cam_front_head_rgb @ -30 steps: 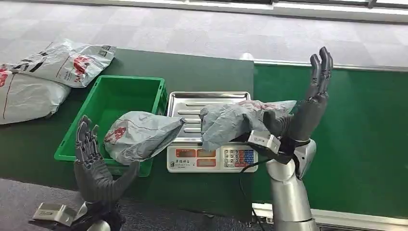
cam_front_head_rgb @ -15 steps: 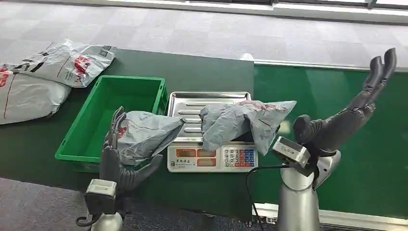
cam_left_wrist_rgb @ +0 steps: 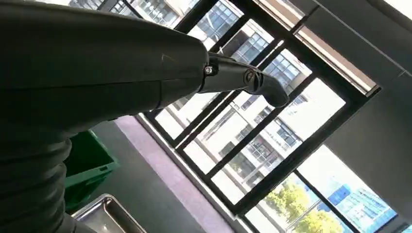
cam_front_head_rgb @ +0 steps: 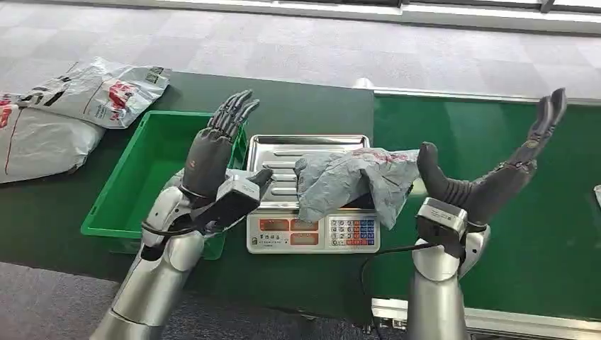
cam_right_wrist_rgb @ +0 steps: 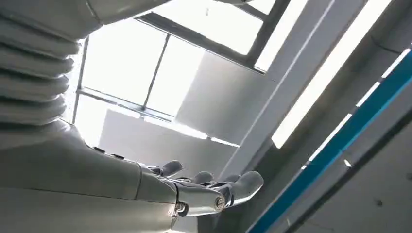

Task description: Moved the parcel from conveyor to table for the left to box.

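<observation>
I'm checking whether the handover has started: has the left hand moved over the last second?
Yes. The left hand has risen from low beside the green crate's near corner to above its right edge, close to the scale tray, fingers spread, holding nothing.

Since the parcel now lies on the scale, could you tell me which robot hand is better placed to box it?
The left robot hand, probably: it is raised open between the green box and the parcel, while the right robot hand is over the conveyor, away from the box.
</observation>
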Controlling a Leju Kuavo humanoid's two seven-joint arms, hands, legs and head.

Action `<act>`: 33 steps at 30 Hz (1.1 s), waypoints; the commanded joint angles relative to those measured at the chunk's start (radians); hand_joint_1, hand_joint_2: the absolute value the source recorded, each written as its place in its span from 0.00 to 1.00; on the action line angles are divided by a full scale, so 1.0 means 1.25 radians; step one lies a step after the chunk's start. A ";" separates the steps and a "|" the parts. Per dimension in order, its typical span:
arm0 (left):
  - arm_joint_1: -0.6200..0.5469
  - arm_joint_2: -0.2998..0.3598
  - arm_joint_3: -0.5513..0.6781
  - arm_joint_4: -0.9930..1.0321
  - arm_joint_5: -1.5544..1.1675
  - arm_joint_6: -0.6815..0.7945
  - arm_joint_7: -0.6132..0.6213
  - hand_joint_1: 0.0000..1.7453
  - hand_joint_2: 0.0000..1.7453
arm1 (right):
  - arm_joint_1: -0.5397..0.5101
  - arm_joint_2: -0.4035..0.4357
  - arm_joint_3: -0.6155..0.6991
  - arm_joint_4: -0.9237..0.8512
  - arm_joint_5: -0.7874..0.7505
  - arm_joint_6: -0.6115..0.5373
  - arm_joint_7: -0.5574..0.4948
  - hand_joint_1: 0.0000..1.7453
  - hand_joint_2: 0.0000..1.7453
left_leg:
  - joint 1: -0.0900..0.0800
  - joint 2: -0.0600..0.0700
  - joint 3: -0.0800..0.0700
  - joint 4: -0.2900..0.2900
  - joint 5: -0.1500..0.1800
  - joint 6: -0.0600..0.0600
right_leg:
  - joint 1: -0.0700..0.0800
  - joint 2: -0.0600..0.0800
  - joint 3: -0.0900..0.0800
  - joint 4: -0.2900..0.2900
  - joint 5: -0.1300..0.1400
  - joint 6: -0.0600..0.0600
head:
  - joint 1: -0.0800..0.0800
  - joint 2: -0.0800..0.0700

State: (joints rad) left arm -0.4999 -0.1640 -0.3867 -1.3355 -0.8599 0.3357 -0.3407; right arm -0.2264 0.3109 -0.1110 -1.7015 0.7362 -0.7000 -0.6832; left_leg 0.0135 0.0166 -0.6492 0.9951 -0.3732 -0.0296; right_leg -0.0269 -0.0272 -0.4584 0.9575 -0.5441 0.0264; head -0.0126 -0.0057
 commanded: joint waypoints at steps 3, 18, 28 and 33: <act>-0.092 0.002 -0.066 0.144 -0.008 0.005 0.005 0.00 1.00 | 0.013 0.031 -0.052 0.086 -0.001 0.002 0.005 0.00 1.00 | 0.001 -0.002 0.000 0.000 0.000 0.000 | 0.001 0.000 0.001 -0.001 0.000 -0.001 | 0.000 0.000; -0.155 -0.053 -0.139 0.350 -0.019 -0.029 -0.007 0.00 1.00 | -0.002 0.031 -0.078 0.130 0.011 0.002 0.019 0.00 1.00 | 0.001 -0.003 0.000 -0.001 0.001 0.001 | 0.001 0.000 0.001 -0.002 0.001 -0.002 | 0.000 0.000; -0.164 -0.068 -0.159 0.383 0.103 -0.166 -0.093 0.00 1.00 | 0.000 0.031 -0.091 0.130 0.022 0.002 0.042 0.00 1.00 | 0.000 -0.001 0.000 -0.001 0.001 0.001 | 0.001 0.002 0.000 -0.001 0.001 -0.003 | 0.000 0.000; -0.176 -0.084 -0.177 0.406 0.114 -0.172 -0.095 0.00 1.00 | 0.008 0.031 -0.100 0.113 0.029 0.002 0.052 0.00 1.00 | 0.000 -0.002 0.000 0.000 0.001 0.001 | 0.001 0.001 0.000 -0.001 0.001 -0.002 | 0.000 0.000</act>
State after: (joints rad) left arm -0.6483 -0.2640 -0.5265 -0.9491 -0.7320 0.1335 -0.4582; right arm -0.2175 0.3105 -0.1652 -1.5923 0.7660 -0.7000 -0.6321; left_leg 0.0129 0.0168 -0.6503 0.9954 -0.3731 -0.0295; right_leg -0.0266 -0.0270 -0.4594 0.9575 -0.5439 0.0268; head -0.0130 -0.0057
